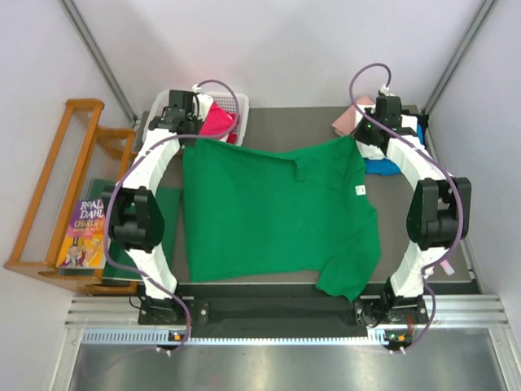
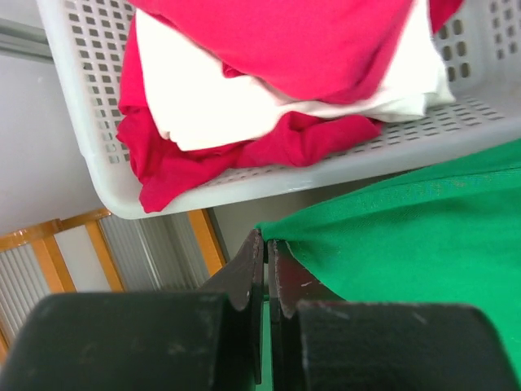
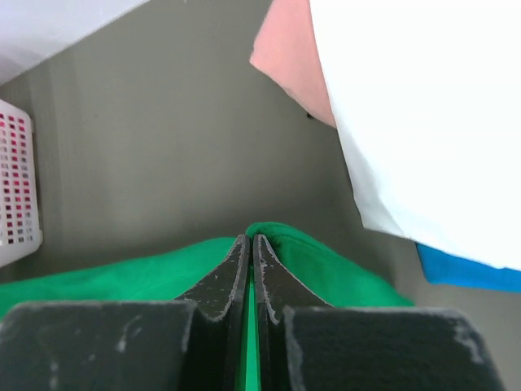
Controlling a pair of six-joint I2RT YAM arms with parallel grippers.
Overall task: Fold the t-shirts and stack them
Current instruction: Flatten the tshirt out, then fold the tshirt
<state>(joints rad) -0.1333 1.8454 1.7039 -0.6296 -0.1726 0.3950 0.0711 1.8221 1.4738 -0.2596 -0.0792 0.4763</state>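
Green tee (image 1: 269, 212) hangs spread out over table (image 1: 285, 126), near-right corner rumpled. At its far edge, left gripper (image 2: 266, 261) and right gripper (image 3: 251, 252) each pinch a corner, probably to keep the cloth taut for folding. Beyond: basket (image 2: 81, 122) holding red tee (image 2: 326, 41) and white tee (image 2: 244, 106). Far right: pink tee (image 3: 285, 65) and blue tee (image 3: 464, 273), piled.

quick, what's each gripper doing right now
left gripper: shut, pinching an edge of the green t-shirt
right gripper: shut, pinching the green t-shirt too
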